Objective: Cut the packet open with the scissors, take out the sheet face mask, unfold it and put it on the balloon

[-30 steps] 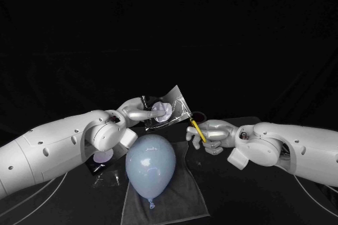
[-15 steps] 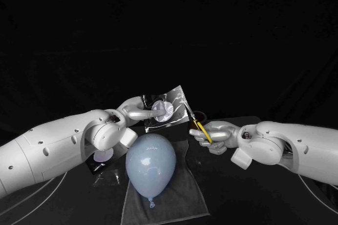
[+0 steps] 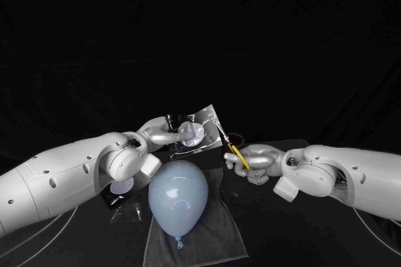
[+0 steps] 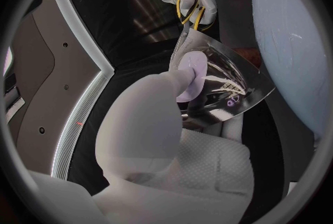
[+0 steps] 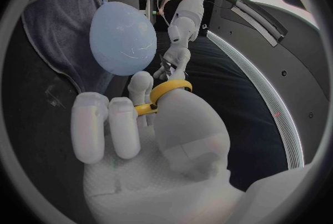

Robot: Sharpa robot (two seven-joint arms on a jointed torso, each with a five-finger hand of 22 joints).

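Note:
My left hand holds the shiny packet upright above the table, pressing on its lilac round patch. My right hand grips the yellow-handled scissors, whose blades point up and reach the packet's right edge. In the left wrist view the scissors meet the packet at its far corner. The pale blue balloon lies on a grey towel below both hands. The right wrist view has the scissors' handles on my right hand, with the balloon beyond.
A dark object with a lilac disc and some clear plastic lie on the table left of the balloon, under my left arm. The towel spreads past the balloon mainly on the near and right sides.
My right hand has barely moved the scissors, keeping the blades at the packet's right edge. The left hand keeps the packet nearly still.

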